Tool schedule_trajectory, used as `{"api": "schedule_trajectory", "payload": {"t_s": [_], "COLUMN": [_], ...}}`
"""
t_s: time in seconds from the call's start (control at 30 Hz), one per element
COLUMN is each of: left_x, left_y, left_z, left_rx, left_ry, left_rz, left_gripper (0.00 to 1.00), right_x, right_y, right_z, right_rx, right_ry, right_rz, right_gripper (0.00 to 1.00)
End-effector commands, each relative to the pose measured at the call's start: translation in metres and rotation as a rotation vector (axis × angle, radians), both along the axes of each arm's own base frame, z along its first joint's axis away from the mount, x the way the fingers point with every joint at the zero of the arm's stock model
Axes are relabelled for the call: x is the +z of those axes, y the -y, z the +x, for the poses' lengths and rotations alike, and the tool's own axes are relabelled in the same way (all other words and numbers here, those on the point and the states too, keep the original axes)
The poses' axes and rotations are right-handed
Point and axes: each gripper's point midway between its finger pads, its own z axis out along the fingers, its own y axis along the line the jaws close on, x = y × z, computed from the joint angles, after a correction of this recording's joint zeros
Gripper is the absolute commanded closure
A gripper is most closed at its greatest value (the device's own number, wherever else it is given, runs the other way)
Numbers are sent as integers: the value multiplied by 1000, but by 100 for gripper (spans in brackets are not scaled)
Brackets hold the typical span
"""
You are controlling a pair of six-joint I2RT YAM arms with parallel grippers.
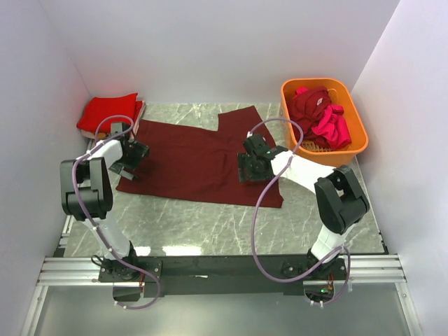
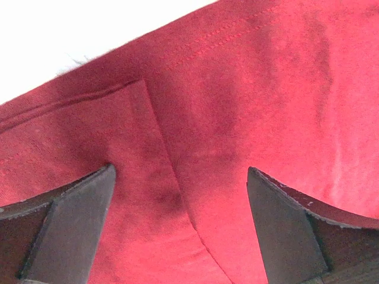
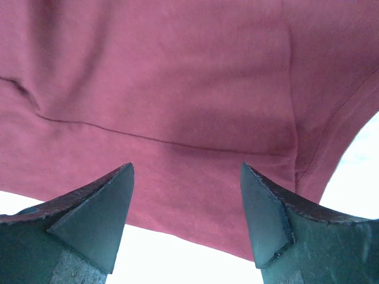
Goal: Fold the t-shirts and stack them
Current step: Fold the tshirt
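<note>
1. The dark maroon t-shirt [image 1: 189,157] lies spread flat in the middle of the marble table [image 1: 210,224], with one sleeve pointing to the far side.
2. The left arm rises from its base, bends at a raised elbow and reaches forward. Its wrist tips the left gripper [image 1: 130,162] down over the shirt's left edge.
3. In the left wrist view its fingers [image 2: 65,231] stand wide apart above a stitched hem and grasp nothing.
4. The right arm has its elbow raised at the right, and its forearm reaches left and away. The right gripper [image 1: 250,166] points down at the shirt's right half.
5. Its jaws are likewise released, with a seam and the cloth's edge showing between them.
6. A folded bright red t-shirt [image 1: 108,113] sits in the far left corner.
7. The orange basket [image 1: 353,143], far right, holds crumpled maroon and magenta-pink t-shirts [image 1: 323,119].
</note>
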Motion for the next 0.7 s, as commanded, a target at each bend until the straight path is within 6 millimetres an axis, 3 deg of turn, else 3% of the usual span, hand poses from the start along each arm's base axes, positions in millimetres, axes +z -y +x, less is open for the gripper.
{"api": "schedule_trajectory", "payload": {"t_s": [0.0,0.17,0.33,0.37,0.4,0.47,0.5,0.67], "left_x": [-5,-22,-36,-31,-39,-32,-36,-22], "left_y": [-3,2,3,0,2,0,-1,-6], "left_z": [-11,-41,-96,-103,-124,-136,-155,-192], "left_rx": [-9,-15,35,54,79,100,123,166], "left_ry": [-7,-57,-134,-119,-161,-141,-183,-176], "left_rz": [28,8,24,42,36,46,59,97], "left_gripper": [1,1,1,1,1,1,1,0], "right_x": [-17,-37,-44,-53,-50,-58,-54,-54], "right_y": [2,20,43,51,51,56,57,73], "right_z": [-6,-38,-84,-99,-106,-131,-136,-173], "right_rx": [-28,-45,-113,-123,-132,-160,-172,-235], "right_ry": [-31,-108,-171,-202,-202,-265,-255,-289], "right_rz": [8,-18,-17,-23,0,23,45,65], "right_gripper": [21,21,21,21,21,21,21,21]}}
